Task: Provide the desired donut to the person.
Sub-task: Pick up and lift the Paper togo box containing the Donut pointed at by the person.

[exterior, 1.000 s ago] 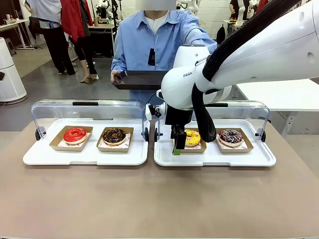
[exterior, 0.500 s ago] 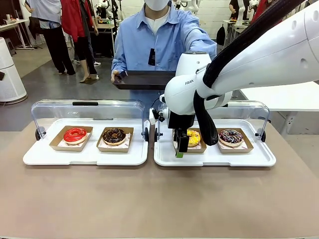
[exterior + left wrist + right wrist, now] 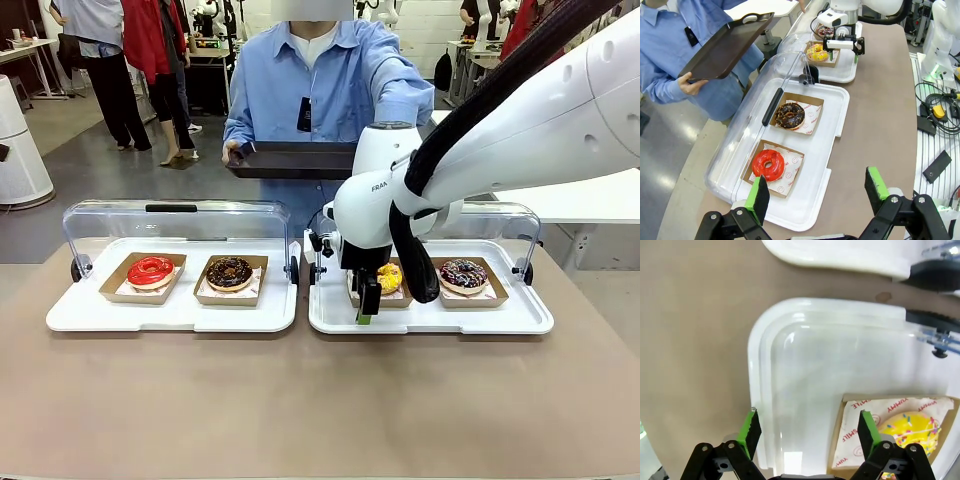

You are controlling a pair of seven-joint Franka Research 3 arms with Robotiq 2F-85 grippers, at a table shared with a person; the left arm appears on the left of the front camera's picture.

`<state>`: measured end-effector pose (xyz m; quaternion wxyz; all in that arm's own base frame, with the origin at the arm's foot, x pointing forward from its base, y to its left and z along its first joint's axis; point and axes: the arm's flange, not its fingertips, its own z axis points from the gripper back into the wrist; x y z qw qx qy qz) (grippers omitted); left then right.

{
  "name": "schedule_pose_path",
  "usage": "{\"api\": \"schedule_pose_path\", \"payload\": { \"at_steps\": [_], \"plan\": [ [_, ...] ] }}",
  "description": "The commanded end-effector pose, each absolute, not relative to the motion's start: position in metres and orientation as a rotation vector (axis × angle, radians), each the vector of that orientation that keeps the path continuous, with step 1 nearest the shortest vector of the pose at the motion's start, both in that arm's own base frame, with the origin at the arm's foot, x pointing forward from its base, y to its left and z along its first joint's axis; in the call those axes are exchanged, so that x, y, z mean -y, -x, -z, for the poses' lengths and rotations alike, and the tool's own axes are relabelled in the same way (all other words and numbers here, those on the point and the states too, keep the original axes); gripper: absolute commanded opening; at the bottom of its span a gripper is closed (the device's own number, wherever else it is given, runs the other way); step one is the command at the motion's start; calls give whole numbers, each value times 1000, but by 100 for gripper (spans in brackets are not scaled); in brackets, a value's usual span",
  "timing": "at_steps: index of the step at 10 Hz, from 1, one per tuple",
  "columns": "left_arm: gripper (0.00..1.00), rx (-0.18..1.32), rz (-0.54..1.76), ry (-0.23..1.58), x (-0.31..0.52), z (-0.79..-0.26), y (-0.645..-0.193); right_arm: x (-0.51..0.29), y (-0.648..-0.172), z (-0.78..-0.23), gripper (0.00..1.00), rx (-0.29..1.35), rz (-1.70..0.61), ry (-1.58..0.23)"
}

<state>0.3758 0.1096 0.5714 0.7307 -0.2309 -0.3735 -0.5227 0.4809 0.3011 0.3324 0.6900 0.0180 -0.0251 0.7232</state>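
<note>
No donut grasped yet. Right gripper [image 3: 367, 303] spread, held beside yellow donut [image 3: 389, 277]; left gripper [image 3: 817, 194] spread, empty. Pickup, handover to person [image 3: 310, 90] remaining.

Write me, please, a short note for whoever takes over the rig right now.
Left gripper: open, empty, hovering off the left tray's end.
Right gripper: open, empty, low over the right tray, beside the yellow donut.
Red donut and chocolate donut sit on the left tray, sprinkled donut on the right; lids up.
Person waits opposite, holding a dark serving tray.
Done: nothing picked. Left: grasp a donut, place it on the serving tray.
</note>
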Motion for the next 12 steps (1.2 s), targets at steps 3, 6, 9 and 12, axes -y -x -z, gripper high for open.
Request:
{"api": "schedule_pose_path", "payload": {
  "at_steps": [3, 6, 9, 12],
  "plan": [
    [100, 831, 1146, 520, -109, -572, -375, -301, -488, -324, 100, 51, -1577, 1],
    [100, 831, 1146, 520, -109, -572, -375, -303, -490, -325, 100, 61, -1572, 5],
    [100, 831, 1146, 520, -109, -572, -375, -305, -494, -324, 100, 75, -1568, 6],
    [100, 831, 1146, 520, -109, -572, -375, -302, -499, -320, 49, 96, -1579, 33]
  ]
}}
